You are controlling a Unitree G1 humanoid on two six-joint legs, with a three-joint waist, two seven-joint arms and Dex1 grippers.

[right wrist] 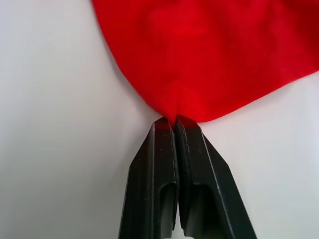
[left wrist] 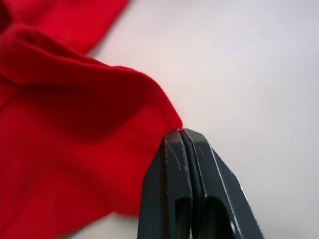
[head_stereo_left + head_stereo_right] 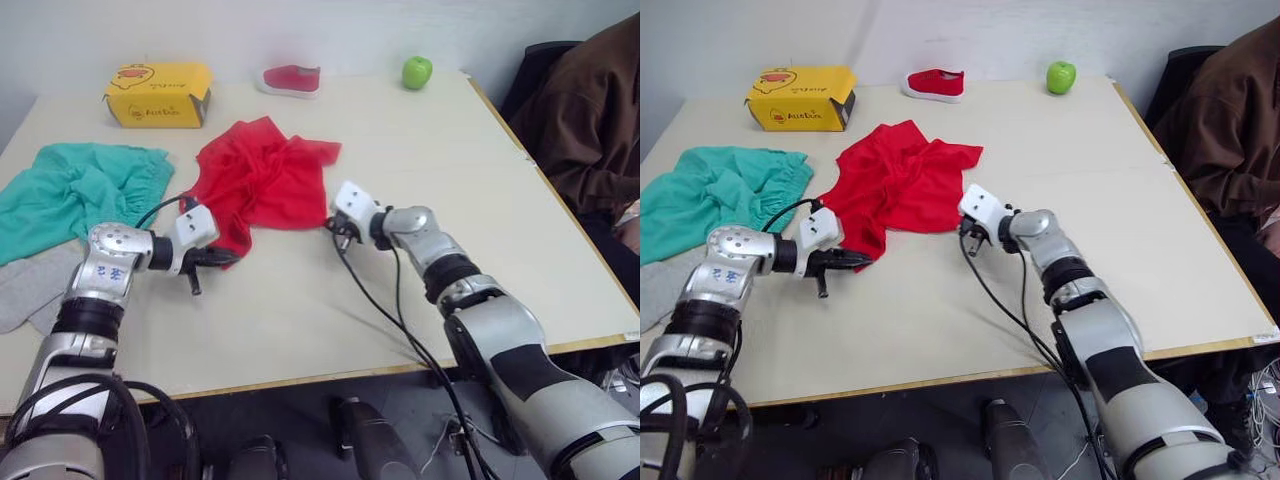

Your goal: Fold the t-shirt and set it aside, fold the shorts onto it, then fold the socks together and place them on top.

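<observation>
Crumpled red t-shirt lies mid-frame; left gripper and right gripper each pinch its near edge.

Both arms reach forward low over the table, bent at the elbows, with the wrists turned in toward each other. The left gripper has its two black fingers pressed tight together, pinching the near left edge of the t-shirt. The right gripper is squeezed closed the same way, nipping the near right corner of the same red cloth, and its black cable hangs down from the wrist along the arm.
</observation>
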